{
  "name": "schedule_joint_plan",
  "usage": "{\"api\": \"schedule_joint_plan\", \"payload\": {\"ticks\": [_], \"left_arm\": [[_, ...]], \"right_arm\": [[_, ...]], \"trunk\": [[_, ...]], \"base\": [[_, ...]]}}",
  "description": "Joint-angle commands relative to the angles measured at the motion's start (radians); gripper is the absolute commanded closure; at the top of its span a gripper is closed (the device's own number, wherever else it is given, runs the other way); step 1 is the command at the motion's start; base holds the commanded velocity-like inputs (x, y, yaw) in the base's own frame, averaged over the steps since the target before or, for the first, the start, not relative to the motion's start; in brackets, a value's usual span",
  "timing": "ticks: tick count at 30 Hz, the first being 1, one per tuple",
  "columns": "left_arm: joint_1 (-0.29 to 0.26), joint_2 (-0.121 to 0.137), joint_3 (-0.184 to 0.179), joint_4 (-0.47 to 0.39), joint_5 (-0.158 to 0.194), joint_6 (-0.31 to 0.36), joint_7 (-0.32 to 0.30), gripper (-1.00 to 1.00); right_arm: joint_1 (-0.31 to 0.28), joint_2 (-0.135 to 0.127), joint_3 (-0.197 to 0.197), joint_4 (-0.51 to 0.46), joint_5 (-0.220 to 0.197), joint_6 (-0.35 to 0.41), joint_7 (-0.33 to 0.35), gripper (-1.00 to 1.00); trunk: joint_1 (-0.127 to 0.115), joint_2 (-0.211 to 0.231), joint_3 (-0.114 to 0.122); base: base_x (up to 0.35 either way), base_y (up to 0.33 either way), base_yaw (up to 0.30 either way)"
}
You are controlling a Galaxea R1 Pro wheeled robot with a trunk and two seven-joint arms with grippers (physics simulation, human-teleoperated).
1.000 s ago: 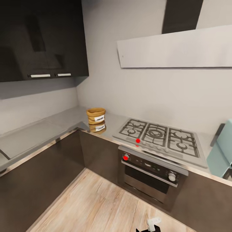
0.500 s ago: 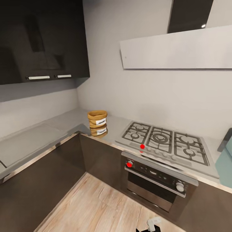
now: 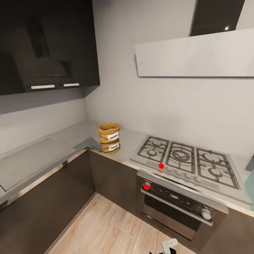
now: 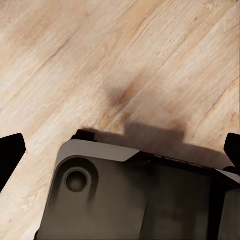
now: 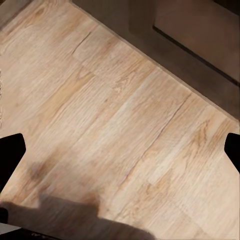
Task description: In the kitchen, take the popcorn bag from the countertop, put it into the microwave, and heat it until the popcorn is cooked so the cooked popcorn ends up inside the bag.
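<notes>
I see the small tan-brown crumpled popcorn bag point(image 3: 109, 133) upright on the grey countertop point(image 3: 76, 133), well ahead-left; both claws hang spread over wooden floor point(image 4: 100, 60).

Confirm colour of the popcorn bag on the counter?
Tan-brown paper with a white label; the popcorn bag shows best in the head view.

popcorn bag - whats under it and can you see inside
The popcorn bag stands on the grey countertop, which mirrors it. Its rolled rim is open, but the contents are too small to tell.
</notes>
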Motion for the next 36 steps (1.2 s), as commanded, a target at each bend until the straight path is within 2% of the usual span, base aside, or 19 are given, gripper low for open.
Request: {"api": "schedule_joint_plan", "payload": {"ticks": [1,9,16,26,31,36], "left_arm": [[-0.001,0.000,0.002,0.001,0.001,-0.003,0.000,-1.00],[-0.001,-0.002,0.003,0.001,0.003,-0.003,0.001,-1.00],[-0.001,-0.003,0.002,0.001,0.001,-0.003,0.001,-1.00],[-0.001,-0.003,0.001,0.001,0.001,-0.003,0.001,-1.00],[-0.001,-0.001,0.000,0.001,0.000,-0.003,0.000,-1.00],[0.011,0.002,-0.013,0.002,-0.014,-0.010,-0.001,-1.00]], "right_arm": [[0.003,0.000,0.001,0.001,0.001,-0.003,0.001,-1.00],[0.014,0.000,0.003,0.001,0.003,-0.003,0.001,-1.00],[0.015,0.000,0.003,0.001,0.003,-0.004,0.001,-1.00],[0.015,0.000,0.003,0.001,0.003,-0.004,-0.001,-1.00],[0.015,0.002,0.003,0.001,0.002,-0.004,-0.002,-1.00],[0.015,0.005,0.003,0.001,0.003,-0.003,-0.002,-1.00]], "trunk": [[-0.003,0.006,0.001],[-0.034,0.062,0.026],[-0.034,0.062,0.026],[-0.034,0.062,0.026],[-0.034,0.062,0.026],[-0.034,0.062,0.026]], "base": [[0.142,0.103,0.000],[0.066,0.020,0.000],[0.312,0.000,0.000],[0.040,0.000,0.000],[0.232,0.113,0.000],[0.099,0.076,0.000]]}}
